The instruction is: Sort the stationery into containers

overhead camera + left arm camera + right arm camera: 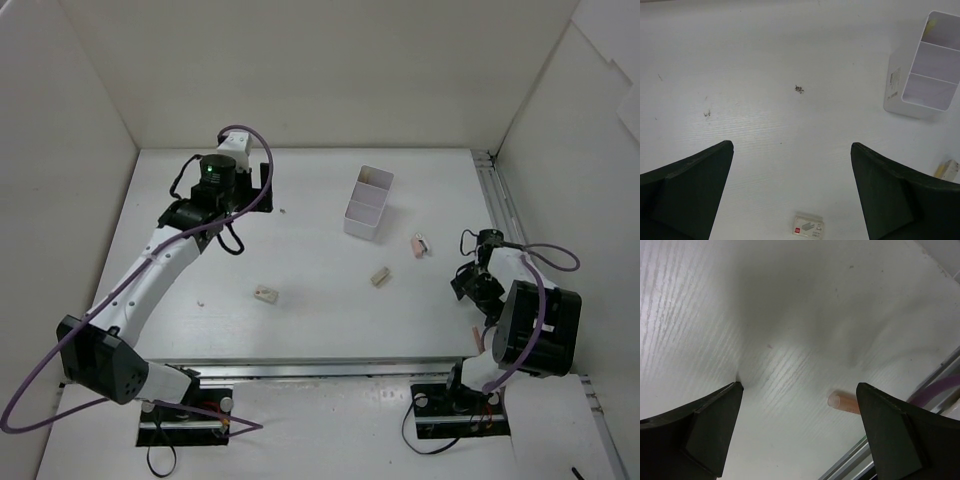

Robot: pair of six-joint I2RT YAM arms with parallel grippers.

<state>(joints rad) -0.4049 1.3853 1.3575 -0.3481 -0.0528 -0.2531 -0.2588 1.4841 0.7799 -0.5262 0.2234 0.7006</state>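
1. Top external: the white box (368, 203), with three compartments in a row, stands on the worktop (320, 320), well apart from both arms. A pink piece (418, 244) lies between the box and the right arm's wrist. One beige block (380, 276) lies just nearer than the pink piece, and a second beige block (265, 293) lies out toward the left arm. This view does not show how either tool's jaws stand.
2. Left wrist: the left tool (791, 145) is spread wide and holds nothing. The second beige block, which has a red mark, lies between the fingers, close in toward the wrist. The box stands ahead and to the right, and a dark speck (799, 89) lies ahead, apart.
3. Right wrist: the right tool (800, 385) is also spread wide and holds nothing. The end of an orange pen (844, 401) lies on the worktop just inside the right-hand finger, with the rest hidden behind it.
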